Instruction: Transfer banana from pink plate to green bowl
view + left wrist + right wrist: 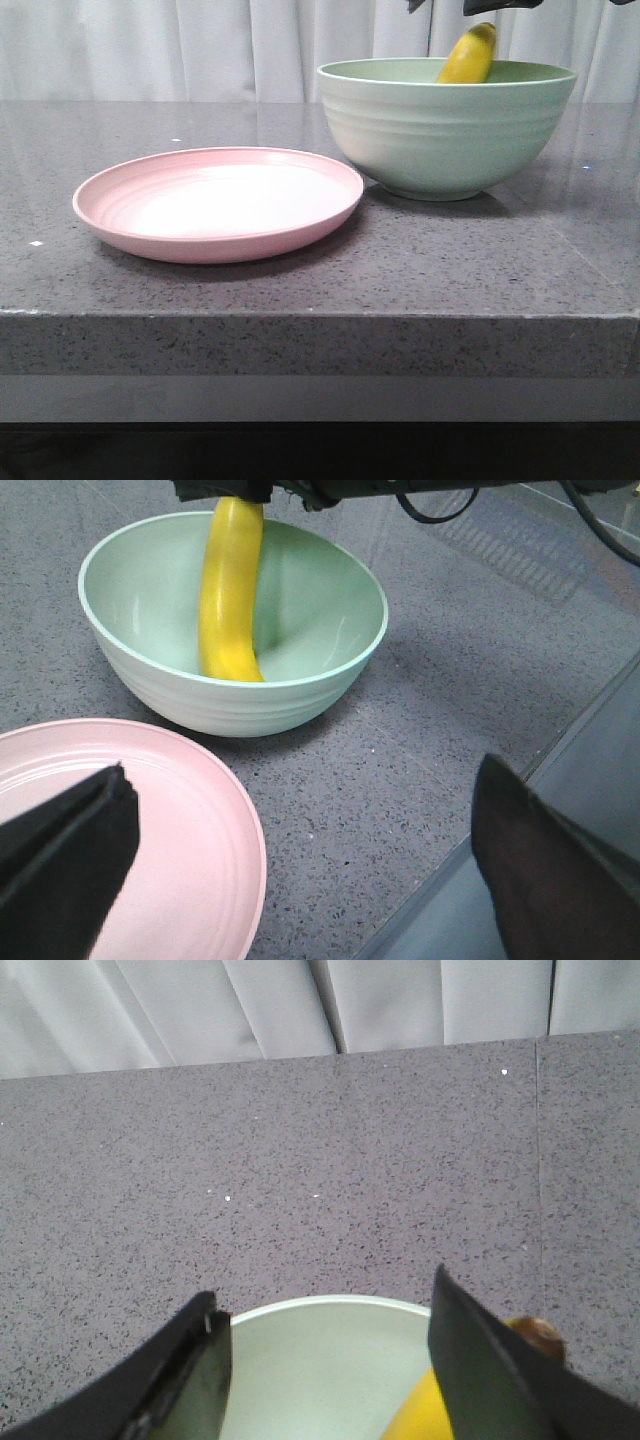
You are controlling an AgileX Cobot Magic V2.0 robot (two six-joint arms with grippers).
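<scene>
- The green bowl (445,130) stands on the grey counter (300,280) just beside the pink plate (218,203). The banana (229,590) stands steeply in the bowl — lower end near the bottom, I judge, upper end above the rim.
- The plate holds nothing.
- Right gripper (325,1370) hovers over the bowl, jaws spread; the banana lies beside one finger, so whether it grips is unclear.
- Left gripper (300,870) hangs wide apart, holding nothing.
- Risk: lifting away may drag the banana out — or tip it against the rim.
</scene>
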